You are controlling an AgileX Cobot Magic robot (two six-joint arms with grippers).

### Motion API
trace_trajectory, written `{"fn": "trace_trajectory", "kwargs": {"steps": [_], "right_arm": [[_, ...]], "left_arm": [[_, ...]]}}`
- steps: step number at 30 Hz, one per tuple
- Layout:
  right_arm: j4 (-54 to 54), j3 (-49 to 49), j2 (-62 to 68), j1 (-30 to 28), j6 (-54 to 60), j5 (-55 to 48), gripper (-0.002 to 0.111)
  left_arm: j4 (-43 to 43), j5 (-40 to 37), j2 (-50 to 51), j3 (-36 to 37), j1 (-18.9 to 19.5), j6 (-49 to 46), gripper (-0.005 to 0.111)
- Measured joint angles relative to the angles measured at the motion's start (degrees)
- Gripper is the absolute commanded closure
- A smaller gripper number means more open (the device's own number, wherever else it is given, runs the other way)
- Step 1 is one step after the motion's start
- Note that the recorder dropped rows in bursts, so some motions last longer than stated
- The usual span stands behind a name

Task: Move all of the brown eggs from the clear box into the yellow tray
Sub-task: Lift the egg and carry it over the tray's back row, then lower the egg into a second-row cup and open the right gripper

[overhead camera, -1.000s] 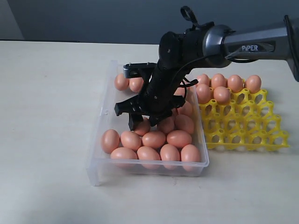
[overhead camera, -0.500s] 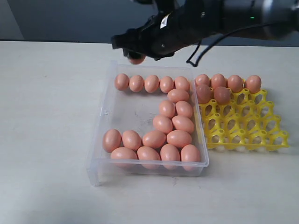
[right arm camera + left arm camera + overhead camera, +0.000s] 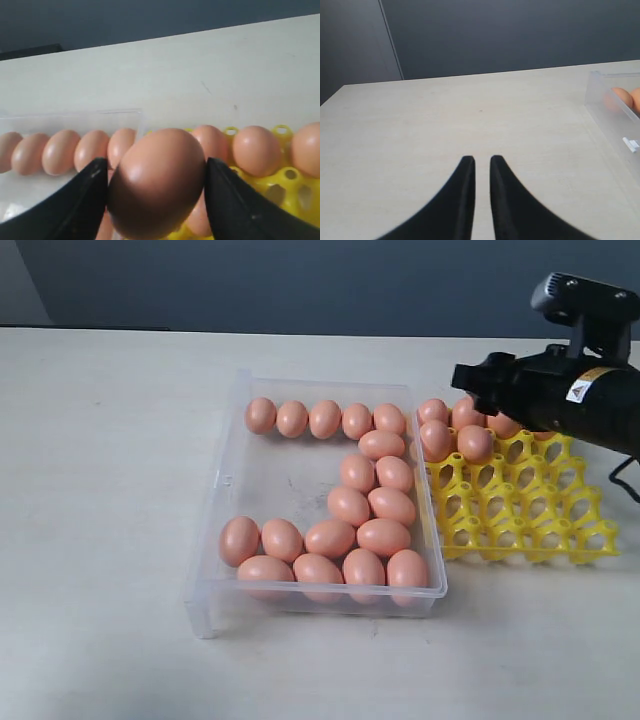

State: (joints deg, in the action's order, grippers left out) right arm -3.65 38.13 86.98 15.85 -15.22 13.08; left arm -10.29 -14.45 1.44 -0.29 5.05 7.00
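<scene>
Mid-bench (image 3: 100,540): clear box (image 3: 228,475), many brown eggs (image 3: 330,538) inside. Just beside it: yellow tray (image 3: 520,512), filled only toward bench's far edge. Above those cups: right hand (image 3: 156,167), clamped wide on one egg (image 3: 160,200). Over bare bench: left hand (image 3: 481,161), narrow, gripping nothing.

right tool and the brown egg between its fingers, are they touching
Touching. In the right wrist view the right tool presses both fingers flush against the brown egg, no gap.
</scene>
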Motion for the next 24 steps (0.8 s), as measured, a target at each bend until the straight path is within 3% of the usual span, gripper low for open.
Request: {"fn": "trace_trajectory", "kwargs": {"steps": [9, 24], "right_arm": [[0.0, -0.7, 3.5, -6.6, 1.7, 2.2, 0.109], [0.1, -0.7, 12.6, -7.5, 7.1, 5.9, 0.109]], "left_arm": [[0.0, 0.0, 0.0, 0.0, 0.0, 0.0, 0.094], [0.0, 0.0, 0.0, 0.0, 0.0, 0.0, 0.094]]}}
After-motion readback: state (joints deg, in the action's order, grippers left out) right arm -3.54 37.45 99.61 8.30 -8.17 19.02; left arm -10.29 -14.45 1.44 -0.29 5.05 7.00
